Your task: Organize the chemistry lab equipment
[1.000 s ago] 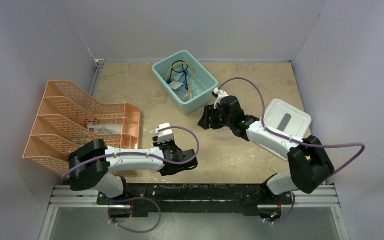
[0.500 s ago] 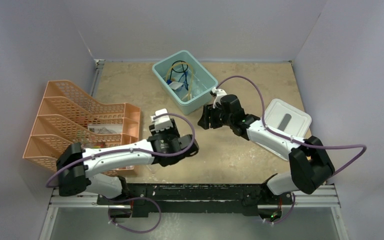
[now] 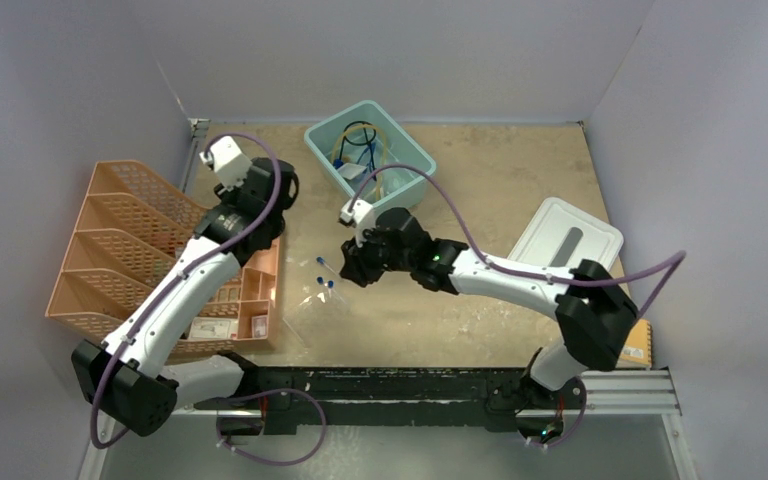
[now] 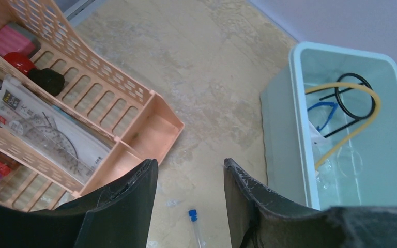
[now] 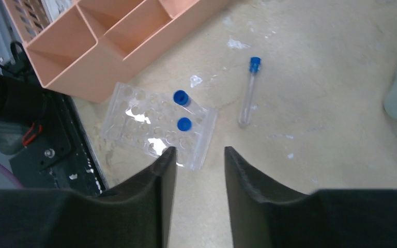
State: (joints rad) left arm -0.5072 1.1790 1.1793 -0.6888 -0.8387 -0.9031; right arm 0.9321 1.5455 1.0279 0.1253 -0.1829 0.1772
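A clear rack (image 5: 157, 126) lies on the table near the front and holds two blue-capped tubes (image 5: 182, 98). It also shows in the top view (image 3: 312, 305). A third blue-capped tube (image 5: 248, 93) lies loose beside it, and shows in the top view (image 3: 323, 264) and the left wrist view (image 4: 194, 221). My right gripper (image 5: 199, 152) is open and empty, well above the table, to the right of the rack. My left gripper (image 4: 188, 170) is open and empty, high beside the organizer's back (image 3: 278, 190). The black ring stand (image 4: 355, 95), amber tubing (image 4: 359, 121) and blue-framed glasses (image 4: 321, 111) lie in the teal bin (image 4: 279, 129).
The orange mesh organizer (image 3: 150, 250) fills the left side and holds stationery (image 4: 36, 129). The teal bin (image 3: 322, 152) stands at the back centre. Its pale grey lid (image 3: 570, 238) lies at the right. The black rail (image 5: 36, 150) runs along the front edge.
My left arm swung from the front centre up and left to the organizer's back, uncovering the rack and tubes. My right gripper moved left and forward, from beside the bin towards the rack.
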